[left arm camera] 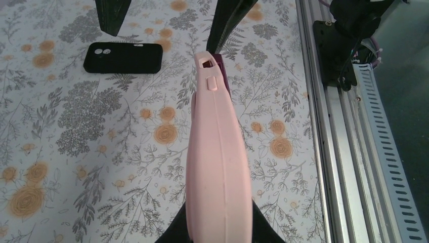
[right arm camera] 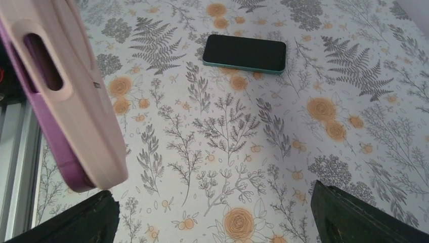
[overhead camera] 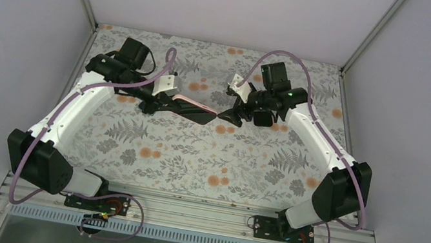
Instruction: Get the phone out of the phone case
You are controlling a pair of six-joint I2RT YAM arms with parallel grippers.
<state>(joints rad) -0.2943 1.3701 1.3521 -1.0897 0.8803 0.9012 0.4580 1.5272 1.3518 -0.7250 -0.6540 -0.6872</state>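
A pink phone case [left arm camera: 218, 152] with a purple phone [left arm camera: 223, 68] inside is held edge-up above the table. My left gripper [left arm camera: 218, 225] is shut on its near end; in the top view, the left gripper [overhead camera: 160, 105] holds the case [overhead camera: 192, 109] at the table's middle. My right gripper [right arm camera: 212, 202] is open, and one finger [right arm camera: 66, 223] sits just under the case's far end [right arm camera: 71, 101], where the purple phone edge [right arm camera: 45, 131] shows. I cannot tell if it touches. In the top view the right gripper [overhead camera: 227, 115] meets the case's tip.
A black empty phone case [left arm camera: 124, 57] lies flat on the floral tablecloth. A dark phone with a teal edge [right arm camera: 244, 53] lies flat farther out. The aluminium rail [left arm camera: 344, 152] with the arm bases runs along the near edge.
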